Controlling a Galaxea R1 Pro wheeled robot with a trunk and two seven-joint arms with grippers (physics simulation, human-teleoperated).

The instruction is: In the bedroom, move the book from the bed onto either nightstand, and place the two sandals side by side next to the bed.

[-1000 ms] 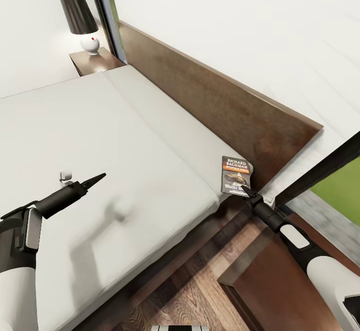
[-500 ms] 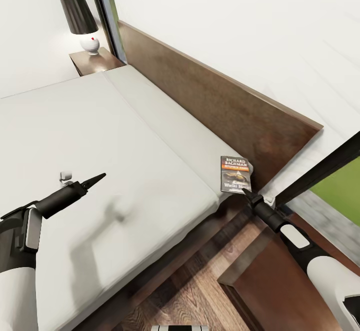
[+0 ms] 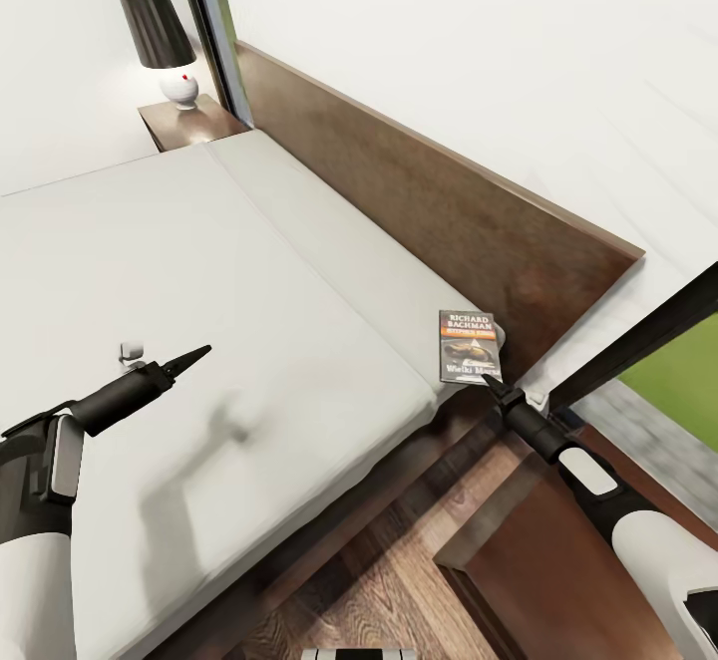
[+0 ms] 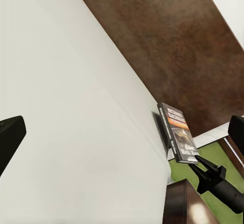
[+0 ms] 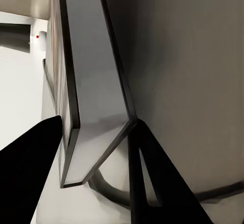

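Note:
The book (image 3: 467, 346) rests at the near corner of the bed (image 3: 199, 241), close to the headboard (image 3: 429, 201), its cover with white lettering facing up. My right gripper (image 3: 489, 376) is shut on the book's lower edge; the right wrist view has the book (image 5: 91, 82) edge-on between the two fingers, with the gripper (image 5: 96, 125) clasping it. Over the mattress my left gripper (image 3: 199, 351) hovers open and holds nothing. From the left wrist, the book (image 4: 178, 132) and the right gripper (image 4: 201, 160) sit at the mattress corner. The sandals are out of view.
A nightstand (image 3: 189, 122) with a black-shaded lamp (image 3: 160, 42) stands at the far side of the bed. Another dark wooden nightstand (image 3: 538, 560) sits just below my right arm. Wood-plank floor (image 3: 379, 580) runs between it and the bed frame.
The book and my right gripper have shifted very slightly to the left. My left arm has stayed still.

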